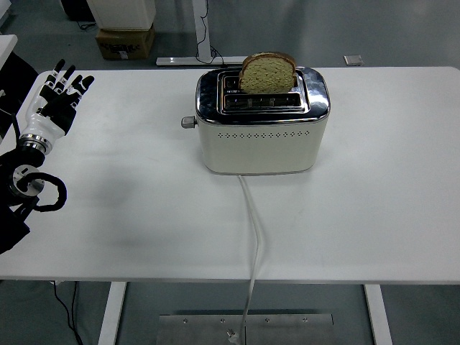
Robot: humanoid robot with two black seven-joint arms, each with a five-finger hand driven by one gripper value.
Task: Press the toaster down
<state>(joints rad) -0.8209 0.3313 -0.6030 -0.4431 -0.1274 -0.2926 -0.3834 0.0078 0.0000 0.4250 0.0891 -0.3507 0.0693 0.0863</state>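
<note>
A cream toaster [260, 136] with a chrome top stands at the middle of the white table [129, 215]. A slice of bread [267, 72] sticks up out of its far slot. Its lever knob [188, 122] juts from the left end, in the raised position. My left hand [61, 99] hovers over the table's far left, well left of the lever, with its fingers spread and nothing in them. The right arm does not show.
The toaster's white cord [254, 237] runs from its front over the table's near edge to the floor. A cardboard box [126, 41] and a desk leg stand on the floor beyond the table.
</note>
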